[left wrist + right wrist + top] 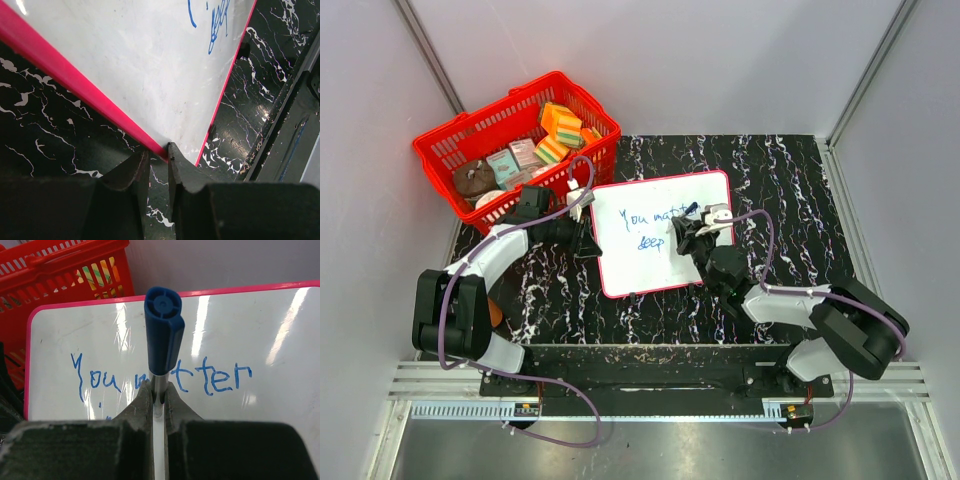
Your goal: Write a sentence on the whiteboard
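We see a black marbled bench (790, 190) from above, with the whiteboard (655, 270) propped at a slant near its middle, a little toward the far edge. A red shopping basket (485, 110) of packaged goods sits at the far-left corner, just beside the board's far-left corner.

The left gripper (585, 238) reaches in from the left. In its wrist view, its fingers (135, 170) are closed tight on the board's red frame. We judge this pinch is there to stop the board sliding under the pen.

The right gripper (686, 235) hangs over the right half of the board. It is clamped on a blue marker (163, 325), held at a slant with the capped back end toward the wrist camera, which suits pressing the tip against the tilted board. The tip is hidden, so we cannot tell whether it touches the surface.

The sentence (645, 218) is in thin blue handwriting. The top line reads "You matter". Below it, from above, we make out something like "deep". We judge the second line may be unfinished.
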Controlling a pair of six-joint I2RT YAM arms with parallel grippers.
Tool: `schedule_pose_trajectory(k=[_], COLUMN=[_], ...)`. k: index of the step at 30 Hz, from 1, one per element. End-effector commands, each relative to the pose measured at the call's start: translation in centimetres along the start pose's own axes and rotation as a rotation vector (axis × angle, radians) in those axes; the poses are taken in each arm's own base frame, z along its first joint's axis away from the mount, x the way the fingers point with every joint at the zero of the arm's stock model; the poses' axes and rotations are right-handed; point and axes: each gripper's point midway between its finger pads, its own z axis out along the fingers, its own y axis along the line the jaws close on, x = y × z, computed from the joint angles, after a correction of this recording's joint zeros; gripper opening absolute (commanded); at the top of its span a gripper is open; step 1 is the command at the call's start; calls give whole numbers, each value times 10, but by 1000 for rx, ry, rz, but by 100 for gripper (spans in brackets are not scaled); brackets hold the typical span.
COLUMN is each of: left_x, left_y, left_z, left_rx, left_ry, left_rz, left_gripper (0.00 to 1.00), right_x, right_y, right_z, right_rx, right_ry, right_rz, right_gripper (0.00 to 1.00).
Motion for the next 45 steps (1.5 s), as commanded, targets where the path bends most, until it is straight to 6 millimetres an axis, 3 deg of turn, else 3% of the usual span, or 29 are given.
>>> schedule_pose_trajectory(k=[1, 32, 39, 45], left_x=[-18, -19, -18, -18], left_y=[-4, -2, -2, -2], left_z=[-6, -6, -6, -6], left_rx=[-6, -10, -10, -8], left_ry=[-53, -53, -52, -51], left_rz=[121, 120, 119, 116], left_gripper=[0, 0, 0, 0], right_x=[-6, 24, 22, 8], right_y=[-1, -7, -14, -15], right_z=[7, -16, -22, -20], right_rx=[16, -8, 12, 25], right_ry=[-24, 60, 59, 25], right_rz=[15, 54, 50, 48], right_gripper=[0, 0, 0, 0])
